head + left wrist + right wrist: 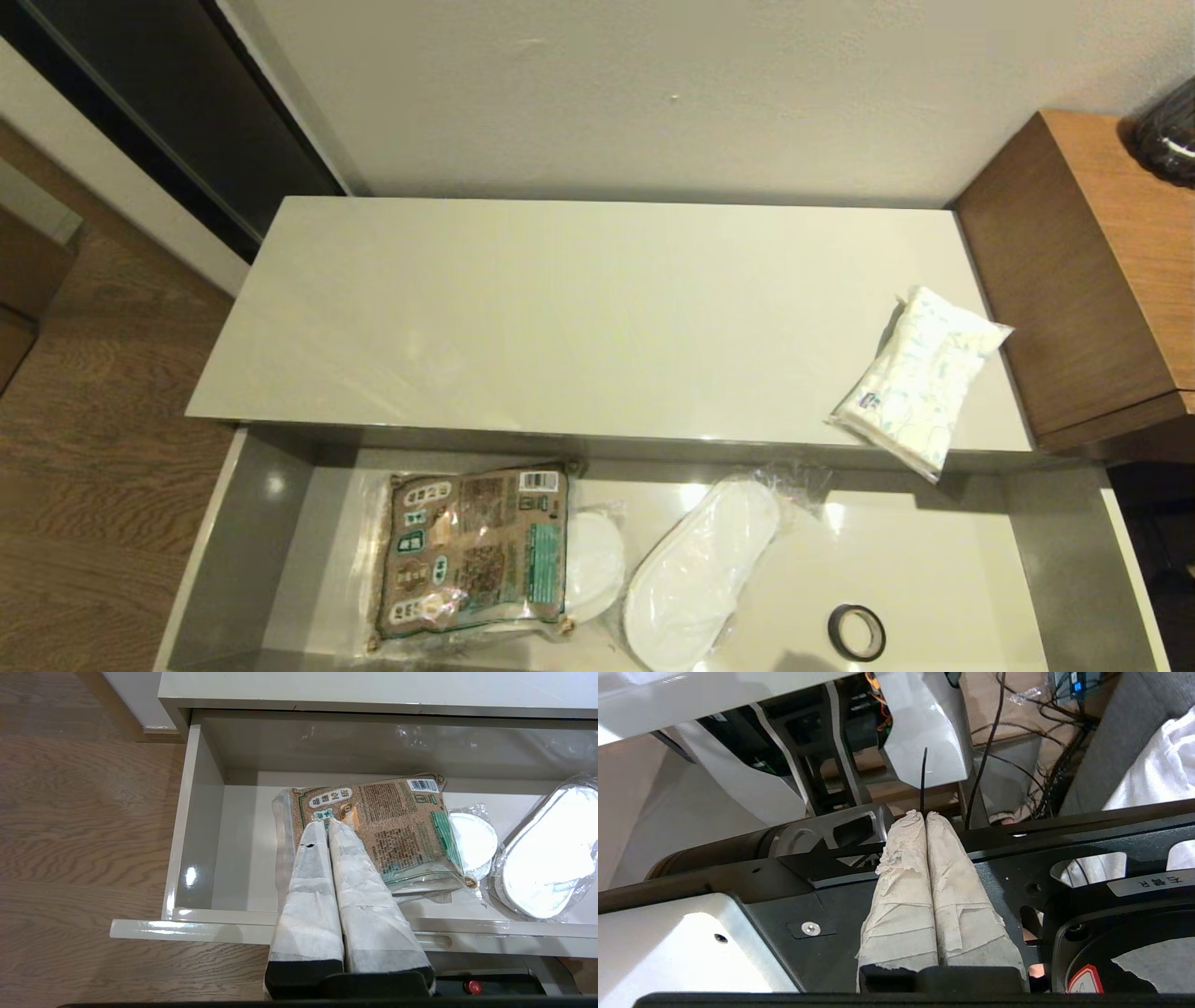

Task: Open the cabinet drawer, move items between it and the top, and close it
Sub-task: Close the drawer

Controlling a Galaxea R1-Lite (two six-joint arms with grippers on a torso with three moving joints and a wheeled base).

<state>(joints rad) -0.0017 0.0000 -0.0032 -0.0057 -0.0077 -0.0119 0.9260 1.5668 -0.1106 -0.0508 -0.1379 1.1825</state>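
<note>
The cabinet drawer (1046, 523) stands pulled open below the cream-white top (579, 317). Inside it lie the brown-and-green packet (471, 551), also seen from the left wrist (397, 826), and the dark tape ring (856, 632) at the right. The tissue pack (920, 378) rests on the top's right front corner, overhanging the edge. My left gripper (327, 821) is shut and empty, hovering in front of and above the drawer, over the packet's near left part. My right gripper (925, 814) is shut and empty, parked by the robot's base. Neither gripper shows in the head view.
Plastic-wrapped white slippers (695, 569) lie in the drawer's middle, one partly under the packet (472, 837). A taller brown wooden unit (1092, 271) borders the top on the right. Wooden floor (84, 448) lies to the left. The drawer's front panel (196, 931) is below the left gripper.
</note>
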